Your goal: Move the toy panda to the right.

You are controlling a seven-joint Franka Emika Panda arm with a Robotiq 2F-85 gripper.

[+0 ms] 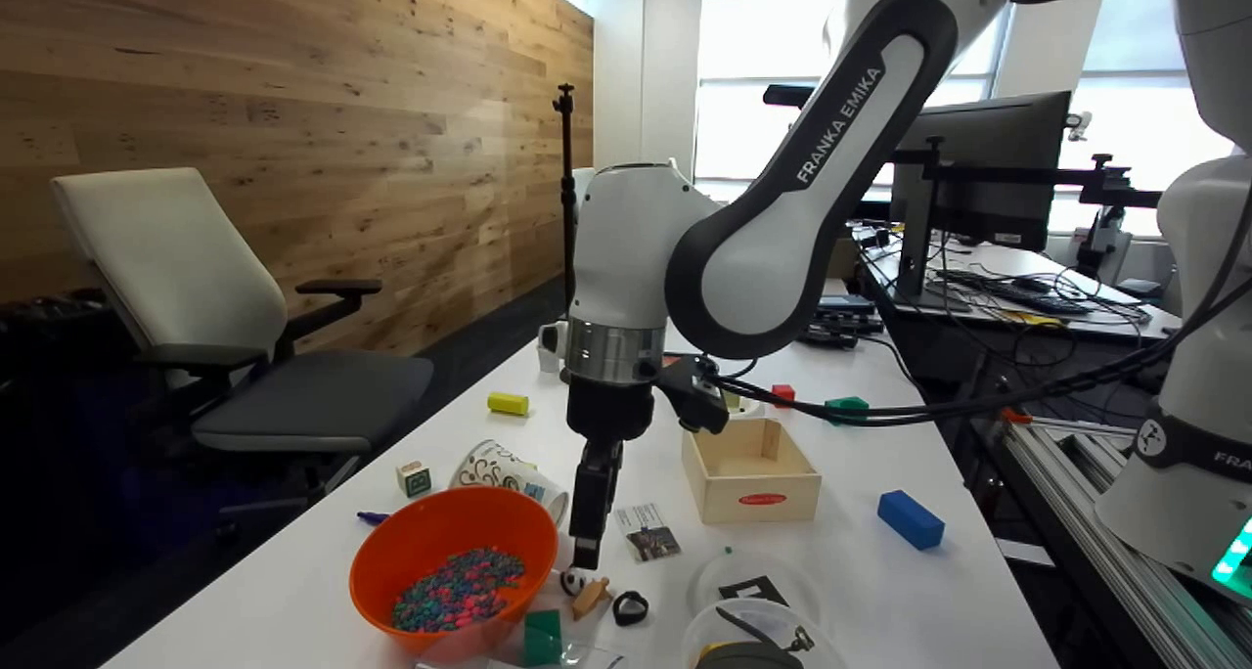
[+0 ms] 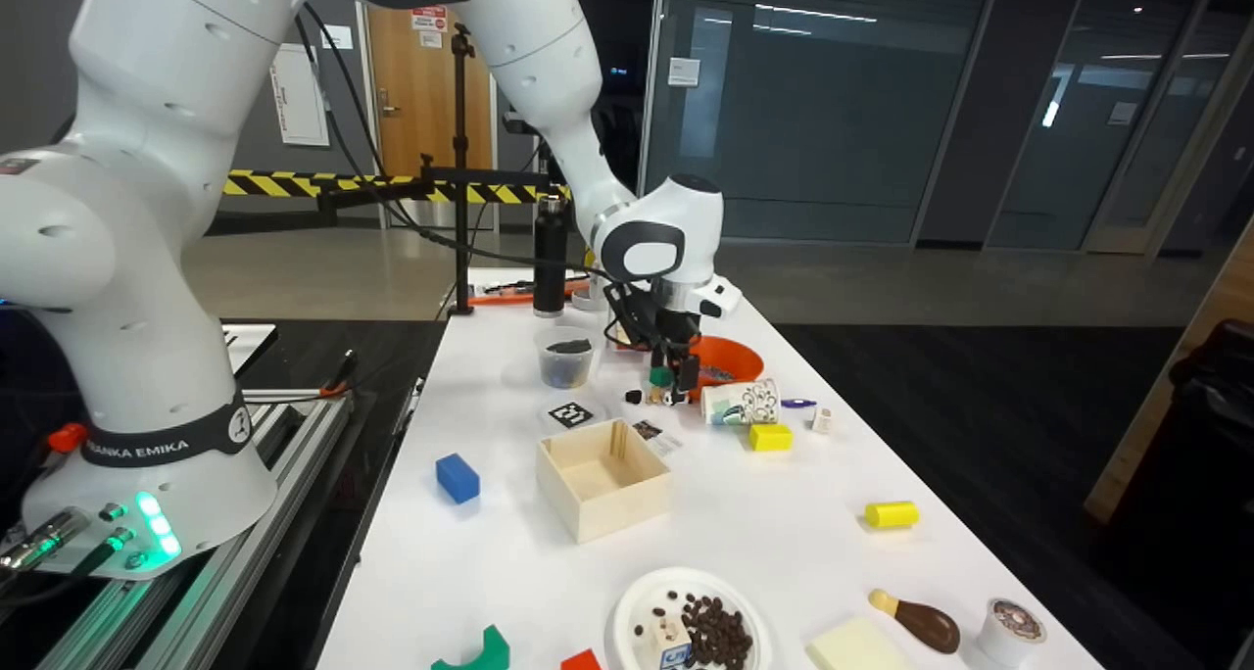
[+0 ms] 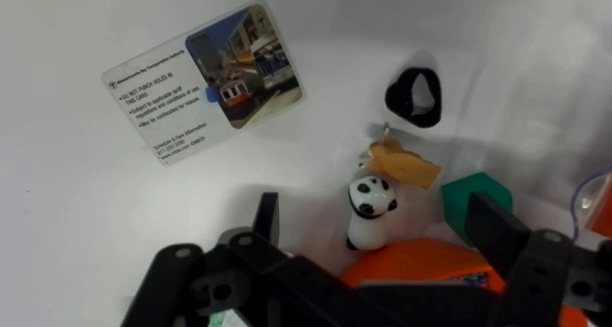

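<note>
The toy panda point(image 3: 368, 234) is a small white figure with black patches. In the wrist view it lies between my two fingers, with space on both sides, touching neither. It also shows in an exterior view point(image 1: 573, 582), just below the fingertips and partly hidden by them. My gripper point(image 3: 377, 211) is open and empty, pointing down above the panda; it shows in both exterior views point(image 1: 587, 554) point(image 2: 676, 376). A tan animal figure point(image 3: 404, 167) lies right by the panda's head. The orange bowl point(image 3: 420, 257) is close beside the panda's lower end.
A green block point(image 3: 471, 198) is below my right-hand finger in the wrist view. A black ring-like piece point(image 3: 397, 97) and a printed card point(image 3: 167, 107) lie nearby. A paper cup point(image 1: 494, 468), wooden box point(image 1: 763, 512), clear tub point(image 2: 565, 366) and blue block point(image 1: 910, 519) stand around.
</note>
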